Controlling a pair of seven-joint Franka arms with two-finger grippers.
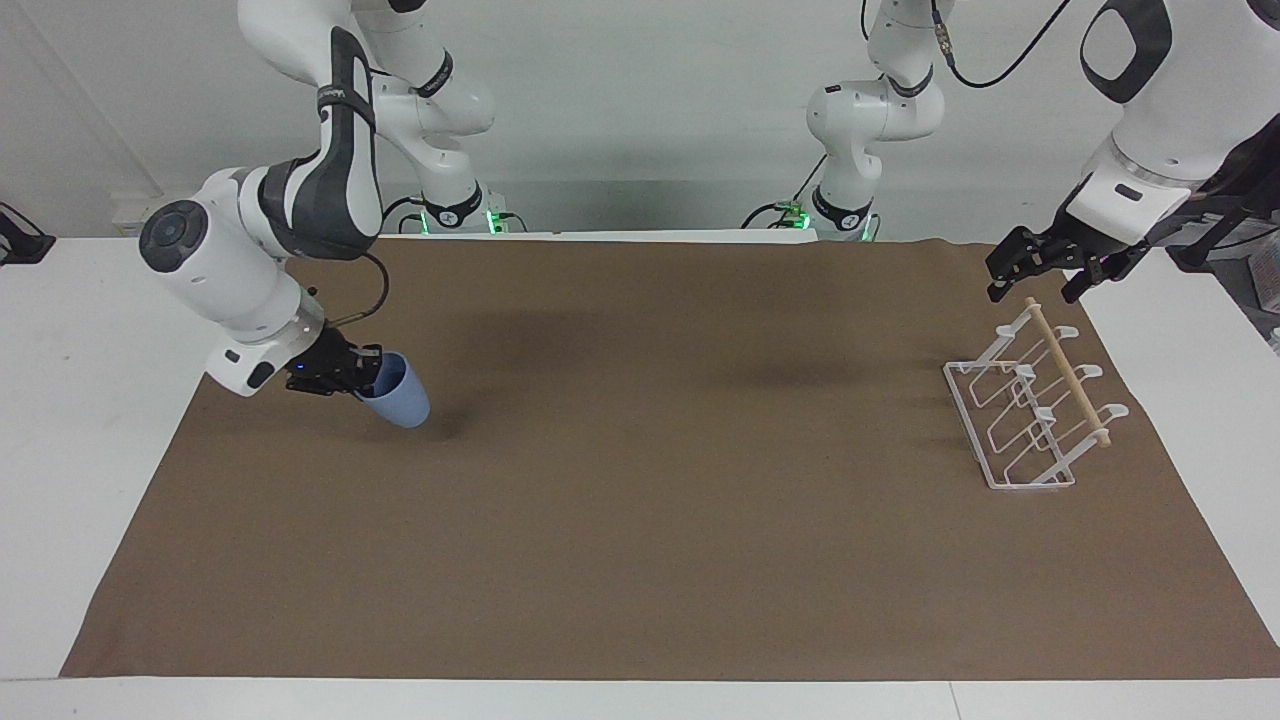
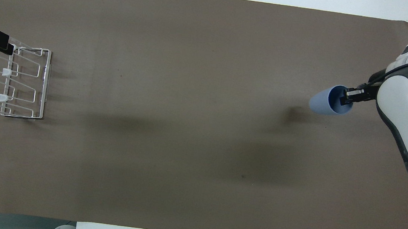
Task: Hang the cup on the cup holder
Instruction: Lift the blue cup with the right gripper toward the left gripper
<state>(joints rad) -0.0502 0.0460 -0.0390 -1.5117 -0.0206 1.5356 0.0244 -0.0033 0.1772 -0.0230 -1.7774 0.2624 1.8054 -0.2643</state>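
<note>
The cup (image 1: 397, 394) hung tilted above the brown mat (image 1: 640, 520) at the right arm's end of the bench, its rim pinched by the closed right pincer (image 1: 368, 373). The cup holder (image 1: 1030, 410) stood well apart at the left arm's end, the left pincer (image 1: 1034, 290) waiting wide open over its wooden rod (image 1: 1066, 372). Carrying it across would go best slowly, mouth turned toward a prong.

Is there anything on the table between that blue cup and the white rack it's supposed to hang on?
Nothing visible. The right gripper holds the cup tilted above the brown mat, which lies bare all the way to the rack. The left gripper hangs open over the rack's end farthest from the robots.
</note>
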